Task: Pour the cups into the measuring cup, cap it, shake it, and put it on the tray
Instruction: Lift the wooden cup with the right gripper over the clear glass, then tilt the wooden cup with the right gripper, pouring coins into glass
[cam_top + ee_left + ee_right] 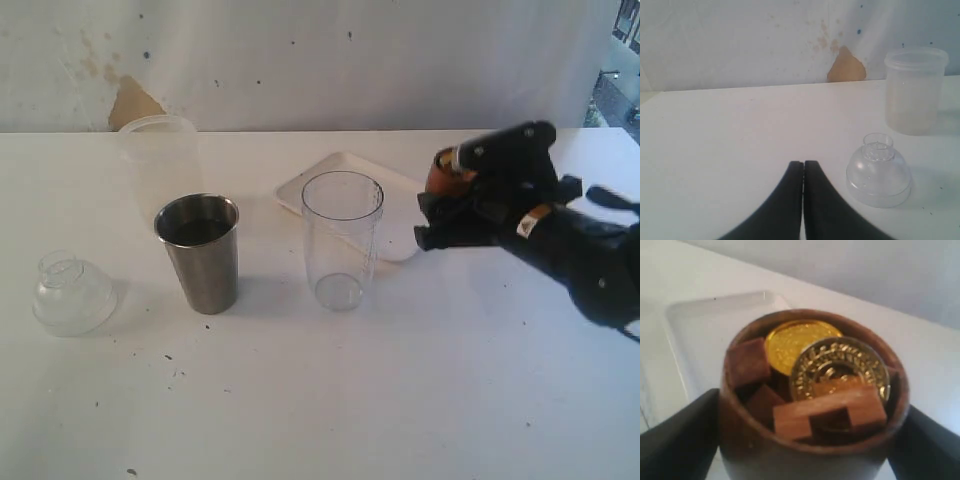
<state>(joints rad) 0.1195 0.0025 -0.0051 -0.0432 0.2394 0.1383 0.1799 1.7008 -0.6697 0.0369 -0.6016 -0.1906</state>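
Right tool [447, 200] clasps the full wooden cup [790, 455] at 3 o'clock of the empty measuring cup [342, 240]; left tool [803, 172] is closed, empty; both pours, capping, shaking and placement on the tray [300, 190] remain.

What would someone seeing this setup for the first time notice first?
Most likely the wooden cup, packed with gold coins and small wooden blocks, clasped by the right gripper at the right of the exterior view, near the white tray. Next comes the clear measuring cup, which stands in the centre and looks empty, with the steel tumbler to its left.
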